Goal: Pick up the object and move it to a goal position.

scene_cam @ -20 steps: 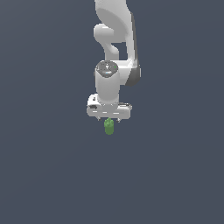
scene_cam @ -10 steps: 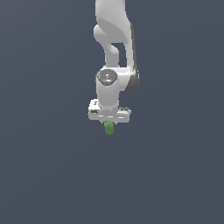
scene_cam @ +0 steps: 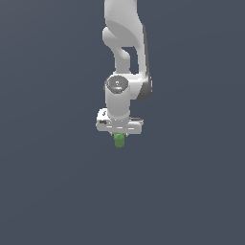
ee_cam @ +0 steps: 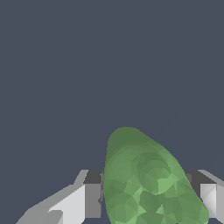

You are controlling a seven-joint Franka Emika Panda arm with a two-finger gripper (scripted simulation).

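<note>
The object (scene_cam: pixel 119 140) is a small bright green rounded piece. In the exterior view it rests just below my white gripper (scene_cam: pixel 119 135), on the plain dark ground. In the wrist view the green object (ee_cam: pixel 144 179) fills the gap between my two fingers (ee_cam: pixel 81 201), rounded end pointing away from the camera, bumpy end nearest it. My gripper is shut on the object. The fingertips themselves are hidden behind the hand in the exterior view.
The white arm (scene_cam: pixel 125 43) rises from the gripper to the top of the exterior view. Around it is only flat dark grey ground (scene_cam: pixel 48 191). No goal marker shows.
The green object has barely moved. The grip on it is unchanged.
</note>
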